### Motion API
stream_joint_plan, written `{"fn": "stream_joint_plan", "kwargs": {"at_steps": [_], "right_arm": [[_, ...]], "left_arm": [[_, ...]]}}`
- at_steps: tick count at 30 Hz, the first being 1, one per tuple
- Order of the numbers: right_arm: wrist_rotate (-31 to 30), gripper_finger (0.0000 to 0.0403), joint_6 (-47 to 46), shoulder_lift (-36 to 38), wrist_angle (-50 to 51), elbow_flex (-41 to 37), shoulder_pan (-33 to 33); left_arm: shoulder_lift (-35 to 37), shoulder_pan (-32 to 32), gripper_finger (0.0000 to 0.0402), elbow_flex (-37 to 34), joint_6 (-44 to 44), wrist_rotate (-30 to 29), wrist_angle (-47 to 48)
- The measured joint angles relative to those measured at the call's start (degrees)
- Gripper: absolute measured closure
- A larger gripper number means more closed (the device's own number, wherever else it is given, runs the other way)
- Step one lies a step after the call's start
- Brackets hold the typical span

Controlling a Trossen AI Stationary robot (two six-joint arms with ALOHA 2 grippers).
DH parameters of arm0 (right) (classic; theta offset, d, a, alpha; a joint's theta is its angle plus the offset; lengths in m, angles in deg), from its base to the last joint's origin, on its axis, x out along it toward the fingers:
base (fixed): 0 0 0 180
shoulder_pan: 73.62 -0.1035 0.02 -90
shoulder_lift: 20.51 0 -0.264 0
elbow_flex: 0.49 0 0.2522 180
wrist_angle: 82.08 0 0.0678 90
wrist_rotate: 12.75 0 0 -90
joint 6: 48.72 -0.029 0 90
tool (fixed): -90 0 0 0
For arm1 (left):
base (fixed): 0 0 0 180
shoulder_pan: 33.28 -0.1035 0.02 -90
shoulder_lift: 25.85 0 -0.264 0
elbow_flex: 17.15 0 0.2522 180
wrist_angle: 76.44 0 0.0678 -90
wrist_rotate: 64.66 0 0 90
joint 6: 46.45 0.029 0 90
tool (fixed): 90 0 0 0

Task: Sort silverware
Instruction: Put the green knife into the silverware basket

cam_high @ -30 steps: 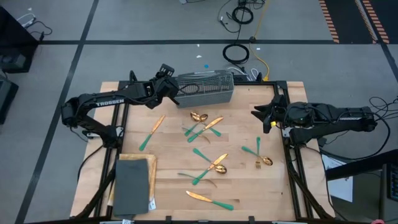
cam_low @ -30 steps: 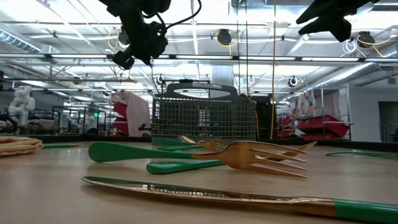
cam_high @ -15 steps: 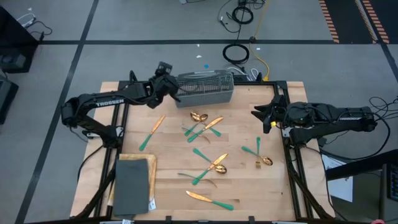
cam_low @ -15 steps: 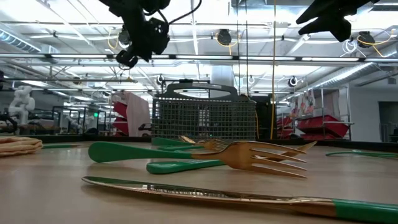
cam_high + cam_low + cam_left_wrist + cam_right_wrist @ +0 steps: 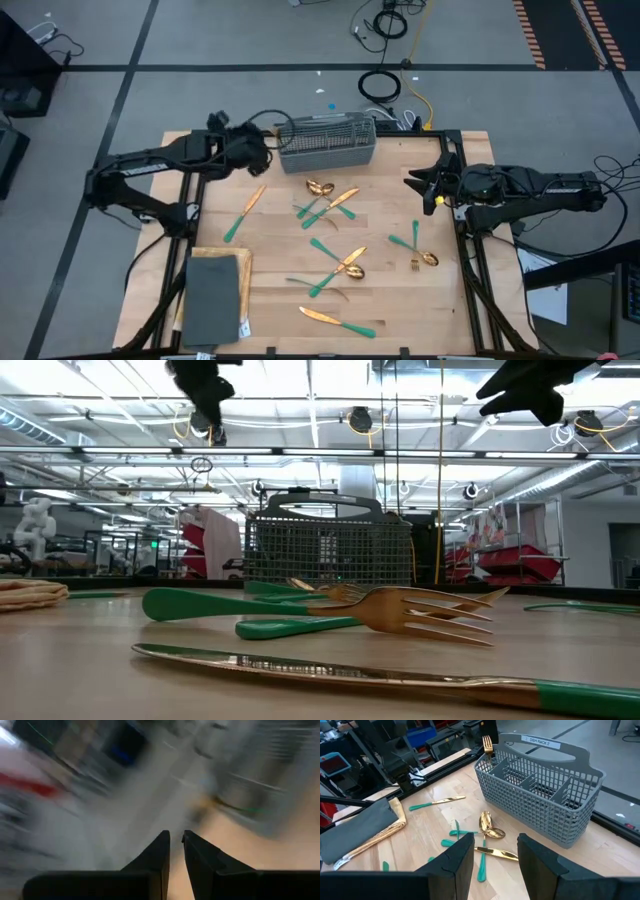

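Gold-headed, teal-handled silverware lies scattered on the wooden table: a knife [image 5: 245,210], spoons [image 5: 320,188], a spoon [image 5: 346,267], a knife [image 5: 335,320], and a fork and spoon [image 5: 415,245]. One fork [image 5: 486,742] stands head-up in the end compartment of the grey mesh basket [image 5: 325,140]. My left gripper [image 5: 266,155] hangs left of the basket, its fingers [image 5: 159,851] almost together and holding nothing. My right gripper [image 5: 495,850] is open at the table's right side [image 5: 420,187], raised above the table.
A dark grey slab [image 5: 212,295] lies on a tan cloth at the near left corner. The basket stands at the far edge of the table. Bare wood shows between the basket and the slab. The low view looks over a fork [image 5: 420,610] and a knife [image 5: 330,670].
My left gripper has drawn back from above the basket's left end, toward the table's left and a little nearer, and it has risen in the low view. The right arm has kept still. The silverware on the table has not moved.
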Motion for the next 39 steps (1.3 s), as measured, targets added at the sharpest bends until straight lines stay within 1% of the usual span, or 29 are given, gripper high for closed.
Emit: {"fn": "stream_joint_plan", "kwargs": {"at_steps": [3,5,7,8,11,14,19,22,25,28,30,33,35,39], "right_arm": [[0.0,0.0261,0.0,0.0,0.0,0.0,0.0],[0.0,0.0261,0.0,0.0,0.0,0.0,0.0],[0.0,0.0261,0.0,0.0,0.0,0.0,0.0],[0.0,0.0261,0.0,0.0,0.0,0.0,0.0],[0.0,0.0261,0.0,0.0,0.0,0.0,0.0],[0.0,0.0261,0.0,-0.2,0.1,0.0,0.0],[0.0,0.0261,-2.0,-2.2,2.1,0.0,0.0],[0.8,0.0261,-4.4,-5.6,2.8,0.0,0.0],[3.1,0.0261,-4.3,-9.2,2.4,0.0,0.0],[4.2,0.0261,-3.6,-12.4,1.0,0.0,0.0],[5.0,0.0261,-3.2,-14.3,0.2,0.0,0.0],[5.1,0.0261,-2.9,-16.3,-0.1,0.0,0.0],[6.5,0.0261,-2.3,-17.4,-0.1,0.0,0.0],[7.8,0.0261,-1.2,-18.7,-0.6,0.0,0.0]], "left_arm": [[-0.4,0.0,0.0338,-0.2,-19.0,16.4,11.5],[-1.2,0.5,0.0338,-0.7,-29.0,24.2,18.9],[-1.9,2.0,0.0338,-1.8,-36.0,29.2,23.9],[-1.9,2.8,0.0338,-2.6,-38.1,30.9,24.4],[-1.7,5.5,0.0338,-6.2,-43.9,35.3,23.4],[-1.7,7.7,0.0338,-9.8,-47.6,39.6,20.1],[-1.7,11.2,0.0338,-16.1,-52.8,40.7,12.0],[-1.7,12.3,0.0338,-19.9,-53.8,43.7,5.2],[-1.7,13.4,0.0338,-23.0,-55.2,46.4,4.2],[-1.7,14.3,0.0338,-25.1,-59.5,46.4,3.7],[-1.7,15.0,0.0338,-26.1,-60.1,46.1,3.2],[-1.7,16.3,0.0338,-27.1,-60.2,42.4,2.4],[-1.7,16.6,0.0338,-27.9,-61.5,40.9,1.2],[-1.6,17.5,0.0338,-29.9,-61.5,40.8,-7.6]]}}
